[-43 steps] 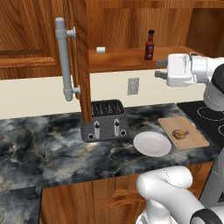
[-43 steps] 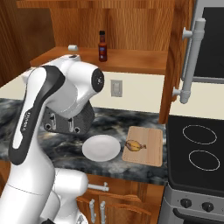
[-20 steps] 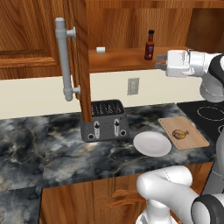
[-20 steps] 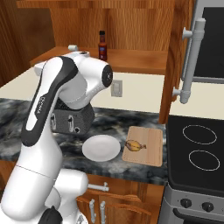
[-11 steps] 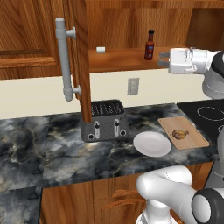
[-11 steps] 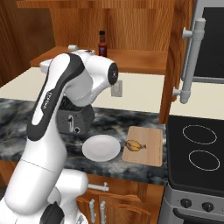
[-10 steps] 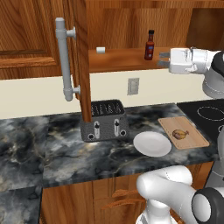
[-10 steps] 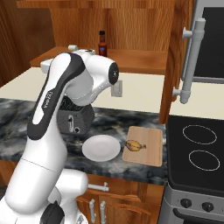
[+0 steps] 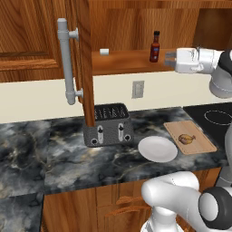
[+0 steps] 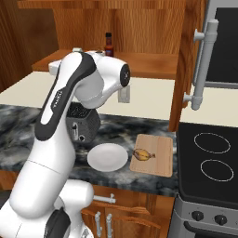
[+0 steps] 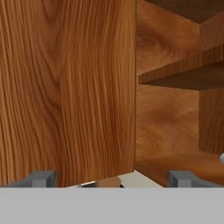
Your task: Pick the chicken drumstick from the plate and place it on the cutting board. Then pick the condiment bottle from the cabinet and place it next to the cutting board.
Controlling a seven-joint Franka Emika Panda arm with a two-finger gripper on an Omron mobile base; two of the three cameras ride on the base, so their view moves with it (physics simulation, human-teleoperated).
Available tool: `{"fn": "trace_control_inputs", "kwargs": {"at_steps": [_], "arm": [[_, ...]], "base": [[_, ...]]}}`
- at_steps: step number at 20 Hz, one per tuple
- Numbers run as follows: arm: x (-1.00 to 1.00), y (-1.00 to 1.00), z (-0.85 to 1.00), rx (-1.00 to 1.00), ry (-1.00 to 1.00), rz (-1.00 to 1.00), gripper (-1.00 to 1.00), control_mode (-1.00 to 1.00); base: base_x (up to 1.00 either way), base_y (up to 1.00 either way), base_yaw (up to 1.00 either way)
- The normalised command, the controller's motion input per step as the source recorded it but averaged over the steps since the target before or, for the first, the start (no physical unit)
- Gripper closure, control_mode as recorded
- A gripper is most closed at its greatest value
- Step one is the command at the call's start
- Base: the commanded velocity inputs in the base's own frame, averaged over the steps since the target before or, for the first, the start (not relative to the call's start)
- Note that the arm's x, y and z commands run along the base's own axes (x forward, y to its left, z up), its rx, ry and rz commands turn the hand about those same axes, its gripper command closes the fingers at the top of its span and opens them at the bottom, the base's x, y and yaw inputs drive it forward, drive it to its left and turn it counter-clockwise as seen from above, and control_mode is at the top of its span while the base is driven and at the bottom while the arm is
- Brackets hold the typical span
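The chicken drumstick (image 9: 186,138) (image 10: 143,155) lies on the light wooden cutting board (image 9: 199,144) (image 10: 160,162). Left of the board sits the white plate (image 9: 157,148) (image 10: 108,156), with nothing on it. The dark-red condiment bottle (image 9: 155,46) (image 10: 109,45) stands upright on the shelf of the open cabinet (image 9: 127,61) (image 10: 144,62). My gripper (image 9: 168,60) hovers open just right of the bottle at shelf height, its fingers pointing toward it and apart from it. In the hand view the gripper (image 11: 111,179) faces a wood panel and a shelf edge, with nothing between the fingertips (image 11: 41,178).
The cabinet door (image 9: 84,59) stands open with its long grey bar handle (image 9: 68,68). A toaster (image 9: 108,124) (image 10: 83,123) sits under it on the marble counter. A small white cylinder (image 9: 104,51) rests on the shelf at left. The stove (image 10: 211,158) lies right of the board.
The hand has risen a little to shelf height beside the bottle, and the arm has swung with it. The jaws stayed open. Drumstick, plate and bottle have not moved.
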Motion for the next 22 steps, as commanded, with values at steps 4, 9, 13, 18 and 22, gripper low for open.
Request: {"fn": "trace_control_inputs", "kwargs": {"at_steps": [4, 9, 13, 18, 22], "arm": [[0.21, -0.06, 0.00, 0.00, 0.00, 0.00, -1.00, -1.00], [0.20, -0.02, 0.05, 0.00, 0.00, 0.00, -1.00, -1.00], [0.19, 0.00, 0.07, 0.00, -0.02, 0.00, -1.00, -1.00], [0.13, 0.00, 0.05, 0.00, -0.06, 0.00, -1.00, -1.00], [0.03, 0.00, 0.01, 0.00, -0.06, 0.00, -1.00, -1.00]], "base": [[0.00, 0.00, 0.00], [0.00, 0.00, 0.00], [0.00, 0.00, 0.00], [0.00, 0.00, 0.00], [0.00, 0.00, 0.00]]}}
